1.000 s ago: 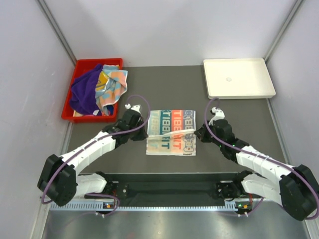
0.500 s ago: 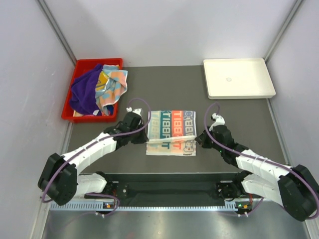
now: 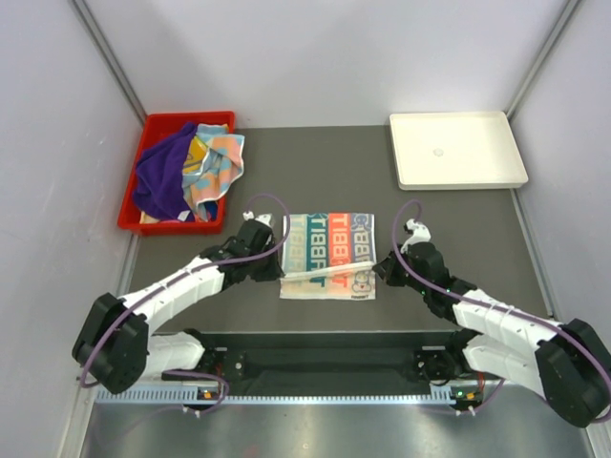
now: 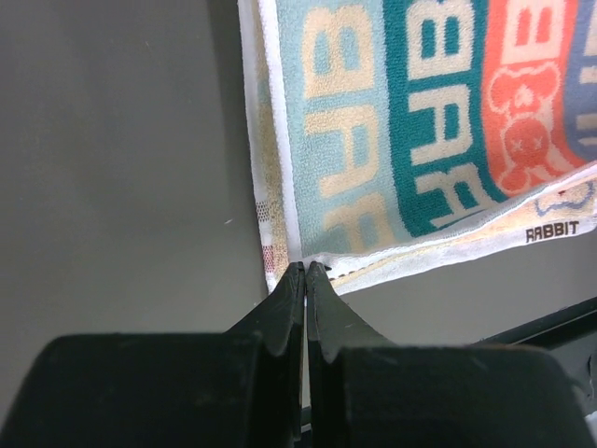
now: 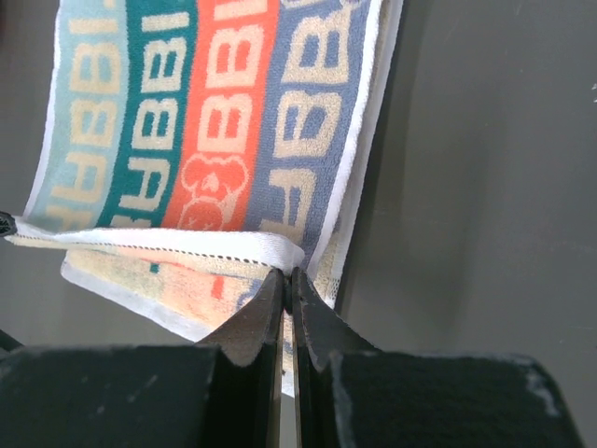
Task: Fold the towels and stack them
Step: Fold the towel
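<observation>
At centre, left pincer [image 4: 305, 271] and right pincer [image 5: 287, 275] pinch opposite edges of the lettered towel [image 3: 329, 250].

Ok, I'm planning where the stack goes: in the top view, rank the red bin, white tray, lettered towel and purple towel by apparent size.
Largest, too alike to rank: red bin and white tray.
Then: lettered towel, partly folded, slightly smaller.
Smallest: purple towel, bunched in the bin.

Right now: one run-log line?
left claw: shut on lettered towel corner | right claw: shut on opposite corner | state: mid-fold
</observation>
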### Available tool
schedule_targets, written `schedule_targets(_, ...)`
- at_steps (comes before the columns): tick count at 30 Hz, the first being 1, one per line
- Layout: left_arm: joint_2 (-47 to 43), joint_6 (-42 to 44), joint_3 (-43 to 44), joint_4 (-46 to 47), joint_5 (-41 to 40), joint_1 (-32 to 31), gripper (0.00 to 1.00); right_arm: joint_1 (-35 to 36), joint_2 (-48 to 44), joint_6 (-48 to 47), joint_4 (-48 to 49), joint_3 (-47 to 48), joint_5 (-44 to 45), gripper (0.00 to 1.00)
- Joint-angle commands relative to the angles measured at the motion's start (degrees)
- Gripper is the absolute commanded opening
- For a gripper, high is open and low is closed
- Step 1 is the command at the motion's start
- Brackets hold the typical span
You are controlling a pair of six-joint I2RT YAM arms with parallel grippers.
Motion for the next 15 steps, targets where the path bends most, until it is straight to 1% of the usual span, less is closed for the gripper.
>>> schedule_targets(1, -3.0, -0.1, 1.6, -2.3, -1.5, -0.2, 0.00, 1.3, -3.0, 0.3, -0.7, 1.7, 1.8, 0.02)
schedule_targets(7, -4.3, -0.1, 2.2, -3.5, -1.5, -0.2, 0.00, 2.1, -5.4, 0.5, -2.7, 1.9, 2.5, 0.03)
schedule_targets(10, -4.5, -0.3, 2.2, -3.9, -3.4, -0.2, 0.00, 2.8, -6.2, 1.3, -2.8, 1.4, 2.9, 0.03)
schedule_targets(15, -3.5, -0.4, 1.1, -2.8, -2.5, -0.2, 0.00, 3.3, -5.0, 1.9, -1.4, -0.2, 3.1, 0.03)
